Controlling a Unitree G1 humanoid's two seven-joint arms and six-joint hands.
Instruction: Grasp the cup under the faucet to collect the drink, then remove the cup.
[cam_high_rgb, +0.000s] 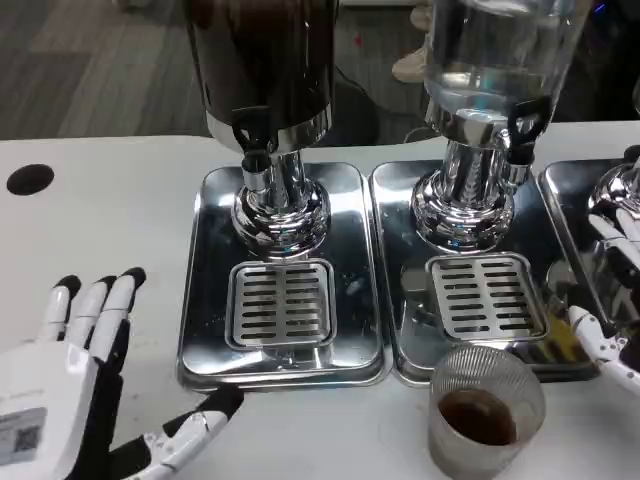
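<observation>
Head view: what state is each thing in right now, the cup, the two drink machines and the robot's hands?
Cup: upright on the table, holding some dark drink, not held.
Left dispenser: dark drink inside, nothing on its drip grate.
Right dispenser: clear liquid inside, grate bare.
Left hand: open, fingers spread.
Right hand: open, fingers spread.

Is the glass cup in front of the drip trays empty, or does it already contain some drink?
It contains some: the cup stands upright with dark brown liquid covering its bottom, far below the rim.

Cup (487, 407) before right drip tray (486, 296)
</observation>
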